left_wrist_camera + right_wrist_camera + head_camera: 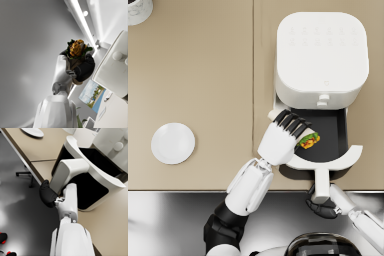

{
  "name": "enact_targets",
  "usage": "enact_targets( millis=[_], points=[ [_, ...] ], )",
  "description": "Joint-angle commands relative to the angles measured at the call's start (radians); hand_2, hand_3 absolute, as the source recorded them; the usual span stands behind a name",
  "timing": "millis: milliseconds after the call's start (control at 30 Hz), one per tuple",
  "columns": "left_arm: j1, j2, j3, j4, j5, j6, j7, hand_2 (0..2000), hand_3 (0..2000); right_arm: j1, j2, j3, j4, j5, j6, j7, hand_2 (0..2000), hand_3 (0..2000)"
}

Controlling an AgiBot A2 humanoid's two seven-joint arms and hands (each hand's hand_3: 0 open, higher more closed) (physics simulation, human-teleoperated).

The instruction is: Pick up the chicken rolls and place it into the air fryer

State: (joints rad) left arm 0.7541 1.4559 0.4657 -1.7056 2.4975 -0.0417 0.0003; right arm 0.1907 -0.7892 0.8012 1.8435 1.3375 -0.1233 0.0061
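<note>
The left hand [284,136] is over the air fryer's [322,52] pulled-out drawer [330,131], fingers wrapped around the chicken roll [309,140], which hangs above the dark basket floor at its left side. The right hand [322,206] grips the drawer handle [321,181] at the near table edge. Far left, a white plate [173,143] sits on the tan table [203,75].

Both arms are showing glossy white rounded shells, black joints at the elbows, and dark hands: left hand [287,131], right hand [322,207], small metal fittings at the wrists.
</note>
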Motion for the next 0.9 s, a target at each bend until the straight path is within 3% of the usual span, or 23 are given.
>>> enact_targets(
  millis=[33, 100, 133, 167, 200, 233, 267, 300, 333, 367, 433, 500, 533, 567, 600, 633, 900],
  points=[
    [0.062, 0.059, 0.057, 0.021, -0.001, 0.0, 0.0, 2000, 2000, -0.034, -0.418, 0.07, 0.054, 0.0, -0.002, -0.001, 2000, 2000],
    [0.079, 0.081, 0.079, 0.059, -0.001, 0.0, 0.0, 2000, 2000, -0.038, -0.423, 0.069, 0.055, 0.0, -0.008, -0.002, 2000, 2000],
    [0.083, 0.088, 0.082, 0.068, -0.001, 0.001, 0.0, 2000, 2000, -0.017, 0.004, 0.002, 0.008, 0.0, -0.011, -0.002, 2000, 2000],
    [0.083, 0.091, 0.095, 0.08, -0.002, 0.001, 0.0, 2000, 2000, -0.033, -0.423, 0.069, 0.055, 0.0, -0.012, -0.003, 2000, 2000],
    [0.081, 0.093, 0.103, 0.084, -0.002, 0.001, 0.0, 2000, 2000, -0.021, 0.004, 0.004, 0.009, 0.0, -0.013, -0.003, 2000, 2000],
    [0.076, 0.092, 0.112, 0.092, -0.002, 0.001, 0.0, 2000, 2000, -0.022, 0.004, 0.004, 0.008, 0.0, -0.014, -0.004, 2000, 2000],
    [0.07, 0.091, 0.109, 0.095, -0.002, 0.001, 0.0, 639, 1673, -0.023, 0.005, 0.005, 0.008, 0.0, -0.013, -0.004, 2000, 2000],
    [0.063, 0.087, 0.099, 0.099, -0.002, 0.013, 0.0, 0, 1347, -0.024, 0.006, 0.006, 0.008, -0.001, -0.011, -0.005, 2000, 2000],
    [0.053, 0.082, 0.082, 0.098, -0.002, 0.008, -0.001, 0, 1020, -0.024, 0.006, 0.006, 0.007, -0.001, -0.006, -0.005, 2000, 2000],
    [0.034, 0.071, 0.062, 0.075, -0.002, 0.012, -0.001, 0, 693, -0.031, -0.418, 0.069, 0.06, -0.001, 0.0, -0.006, 2000, 2000],
    [-0.003, 0.05, 0.013, 0.047, -0.001, 0.02, -0.001, 0, 40, -0.029, -0.419, 0.069, 0.053, -0.001, 0.01, -0.006, 2000, 2000],
    [-0.052, 0.015, -0.046, 0.001, -0.001, 0.029, -0.001, 0, 0, -0.02, -0.424, 0.069, 0.048, -0.001, 0.017, -0.007, 2000, 2000],
    [-0.079, -0.002, -0.078, -0.027, -0.001, 0.032, -0.001, 0, 0, -0.021, 0.013, 0.011, 0.005, -0.001, 0.019, -0.007, 2000, 2000],
    [-0.107, -0.017, -0.125, -0.057, -0.001, 0.035, 0.0, 0, 0, -0.01, -0.425, 0.068, 0.039, -0.001, 0.019, -0.007, 2000, 2000],
    [-0.14, -0.033, -0.173, -0.088, -0.001, 0.036, 0.0, 0, 0, -0.017, 0.011, 0.012, -0.001, -0.001, 0.02, -0.007, 2000, 2000],
    [-0.164, -0.042, -0.214, -0.109, -0.001, 0.038, 0.0, 0, 0, -0.001, -0.431, 0.068, 0.033, -0.001, 0.02, -0.007, 2000, 2000],
    [-0.27, -0.044, -0.531, -0.128, -0.002, 0.041, 0.0, 0, 0, 0.087, -0.424, 0.066, -0.012, 0.0, 0.036, -0.009, 2000, 2000]
  ],
)
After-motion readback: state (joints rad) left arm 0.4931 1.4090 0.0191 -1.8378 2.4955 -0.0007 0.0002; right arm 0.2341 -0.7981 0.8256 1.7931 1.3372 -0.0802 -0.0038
